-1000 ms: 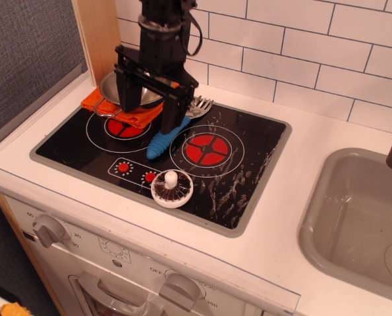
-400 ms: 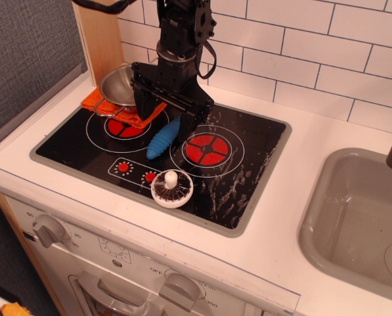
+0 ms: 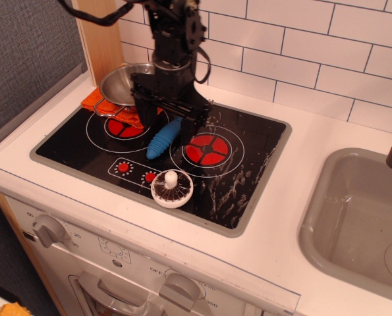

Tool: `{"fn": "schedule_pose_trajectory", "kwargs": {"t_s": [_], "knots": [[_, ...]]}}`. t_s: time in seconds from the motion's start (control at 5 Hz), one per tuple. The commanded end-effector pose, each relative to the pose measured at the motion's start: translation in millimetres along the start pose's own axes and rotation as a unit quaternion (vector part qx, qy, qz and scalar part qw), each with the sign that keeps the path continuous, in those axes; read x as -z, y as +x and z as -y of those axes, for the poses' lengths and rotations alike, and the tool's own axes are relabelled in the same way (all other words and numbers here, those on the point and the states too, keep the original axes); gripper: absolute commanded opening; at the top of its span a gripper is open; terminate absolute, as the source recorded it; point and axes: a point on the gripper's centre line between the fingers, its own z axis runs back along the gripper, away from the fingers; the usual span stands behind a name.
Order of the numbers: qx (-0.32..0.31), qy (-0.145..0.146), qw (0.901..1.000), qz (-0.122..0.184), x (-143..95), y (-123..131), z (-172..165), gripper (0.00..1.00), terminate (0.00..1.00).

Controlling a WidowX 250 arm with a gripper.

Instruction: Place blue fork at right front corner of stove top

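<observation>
you're looking at a white toy kitchen counter (image 3: 327,141) under a white tiled wall (image 3: 301,46), and the stove top (image 3: 248,164) set into it is your landmark. the blue fork (image 3: 164,138) lies flat on the glass between the stove top's two red burners, handle angled toward the front, its head toward the back edge and hidden under the arm. the stove top's right front corner, scuffed white, has nothing of the fork on it.

your gripper (image 3: 166,112) is low over the back middle of the stove top, right above the fork's upper end, with its two black fingers (image 3: 141,105) spread apart, one on each side of the fork's line. you cannot tell from this view whether either finger touches the fork.

at the stove top's back left corner an orange cloth (image 3: 100,104) sits under a silver pot (image 3: 123,82). a white round knobbed lid (image 3: 171,187) rests near the stove top's front edge, over the printed controls. right of the stove top is the grey sink (image 3: 354,224).
</observation>
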Motion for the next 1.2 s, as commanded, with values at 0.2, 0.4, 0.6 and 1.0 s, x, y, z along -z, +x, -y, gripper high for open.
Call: {"fn": "schedule_pose_trajectory", "kwargs": {"t_s": [0.2, 0.4, 0.6, 1.0], "knots": [[0.005, -0.049, 0.9986, -0.018, 0.6, -3.1, -7.3, 0.0, 0.0], [0.034, -0.047, 0.9979, -0.029, -1.9, -7.9, -1.9, 0.0, 0.0], [0.082, -0.063, 0.9946, -0.006, -34.5, -7.9, 12.6, 0.0, 0.0], [0.083, -0.06, 0.9946, 0.015, -103.3, -45.4, -7.8, 0.0, 0.0]]}}
